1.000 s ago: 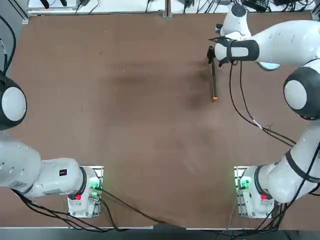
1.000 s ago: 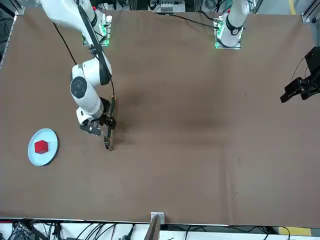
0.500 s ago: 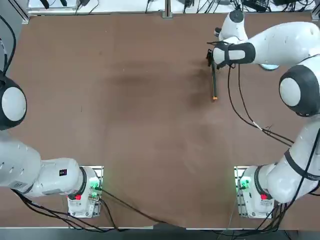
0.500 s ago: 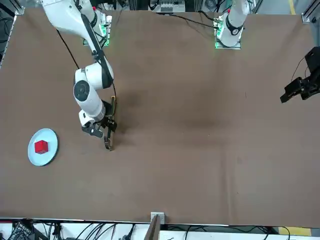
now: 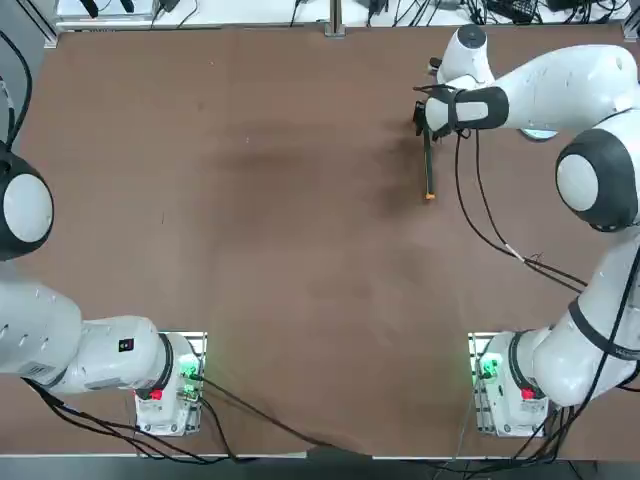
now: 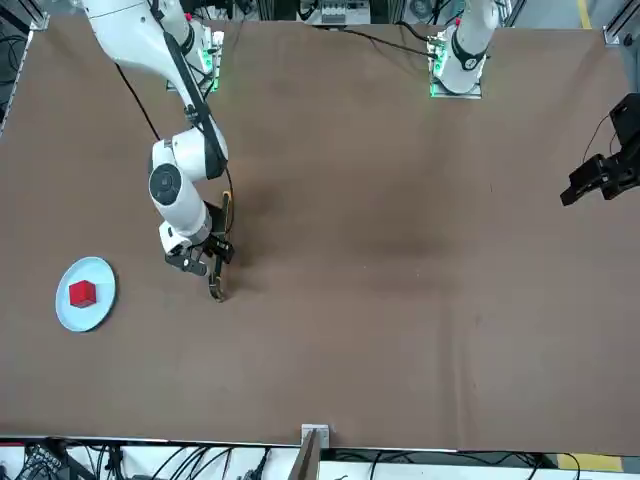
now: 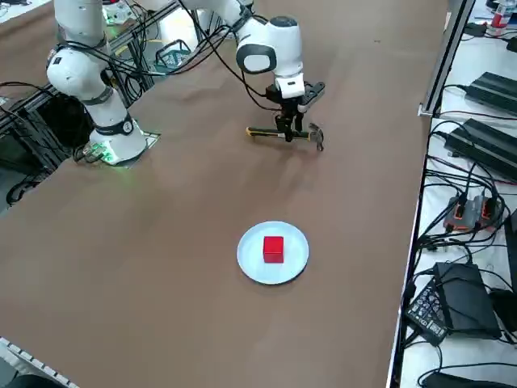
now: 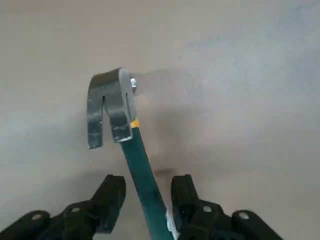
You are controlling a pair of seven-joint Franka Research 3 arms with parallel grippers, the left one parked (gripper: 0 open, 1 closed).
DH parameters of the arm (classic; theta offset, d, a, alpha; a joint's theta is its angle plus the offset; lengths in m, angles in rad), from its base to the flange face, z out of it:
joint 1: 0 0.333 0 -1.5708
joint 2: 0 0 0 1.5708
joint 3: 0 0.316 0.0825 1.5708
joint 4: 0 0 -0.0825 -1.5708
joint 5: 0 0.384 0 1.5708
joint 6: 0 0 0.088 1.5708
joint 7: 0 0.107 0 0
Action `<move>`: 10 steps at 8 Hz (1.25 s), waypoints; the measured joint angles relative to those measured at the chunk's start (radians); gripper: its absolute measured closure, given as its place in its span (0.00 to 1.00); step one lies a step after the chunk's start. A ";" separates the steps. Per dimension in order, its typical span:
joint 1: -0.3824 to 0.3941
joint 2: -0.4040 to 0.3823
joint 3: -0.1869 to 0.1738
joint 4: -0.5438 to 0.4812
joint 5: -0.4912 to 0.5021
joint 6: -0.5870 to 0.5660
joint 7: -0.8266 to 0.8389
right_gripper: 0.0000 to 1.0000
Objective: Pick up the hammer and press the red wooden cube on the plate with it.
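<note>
jaws: apart, one finger each side of the hammer (image 8: 131,150) handle, near the head; contact not clear, so not yet a firm hold; right gripper (image 8: 146,192) low over the table (image 5: 250,250); hammer: lying flat on the table, long axis running toward and away from the robot, dark head at the far end, orange tip nearest the bases; advice: close squarely across the handle, keep it centred, lift level; red cube (image 7: 273,248): on the plate (image 7: 250,263), well apart from the hammer
</note>
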 joint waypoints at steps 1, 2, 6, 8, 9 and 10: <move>0.000 0.002 0.000 0.000 0.000 0.000 0.000 0.47; 0.000 0.004 -0.001 0.000 0.000 0.000 0.000 0.46; 0.000 0.005 -0.002 0.000 0.000 0.001 0.000 0.52; 0.000 0.011 -0.002 0.000 0.000 0.002 0.000 0.59; 0.000 0.015 -0.002 0.000 0.000 0.004 0.000 0.59; 0.000 0.017 -0.002 0.000 0.000 0.006 0.000 0.61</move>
